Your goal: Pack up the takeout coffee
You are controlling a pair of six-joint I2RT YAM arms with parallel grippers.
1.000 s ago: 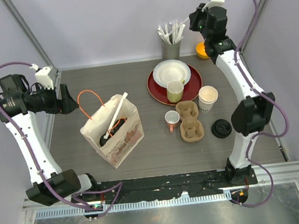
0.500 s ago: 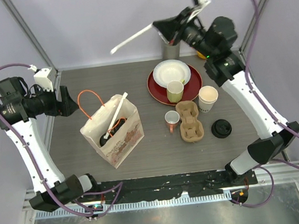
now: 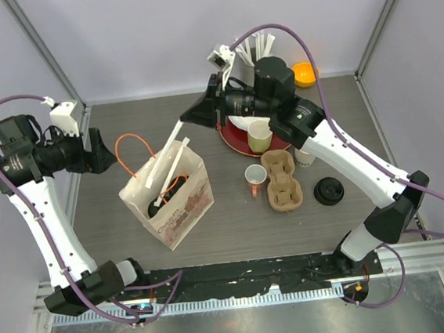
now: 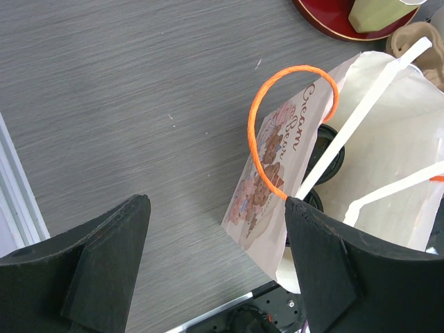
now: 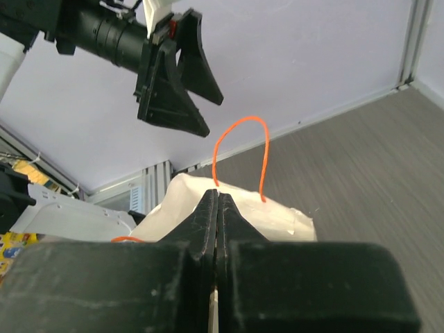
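Note:
A paper bag (image 3: 185,208) with orange handles stands at the left middle of the table. The black lids of two takeout cups show inside it, also in the left wrist view (image 4: 331,154). A white wrapped straw (image 3: 176,164) leans out of the bag. A third cup (image 3: 308,158) stands lidless at the right, partly behind my right arm, with its black lid (image 3: 328,191) flat on the table nearby. My right gripper (image 3: 186,119) (image 5: 217,198) is shut on another white straw (image 3: 169,145), its end over the bag's mouth. My left gripper (image 3: 104,152) (image 4: 218,270) is open and empty, left of the bag.
A cardboard cup carrier (image 3: 282,181) lies right of the bag, next to a white mug with a pink handle (image 3: 254,177). A pale green mug (image 3: 260,135) sits on a red plate (image 3: 284,140). A straw holder (image 3: 249,52) and an orange object (image 3: 304,73) stand at the back.
My right arm has swung from the straw holder at the back right, left and down to the bag, carrying a white straw. The left arm has barely moved.

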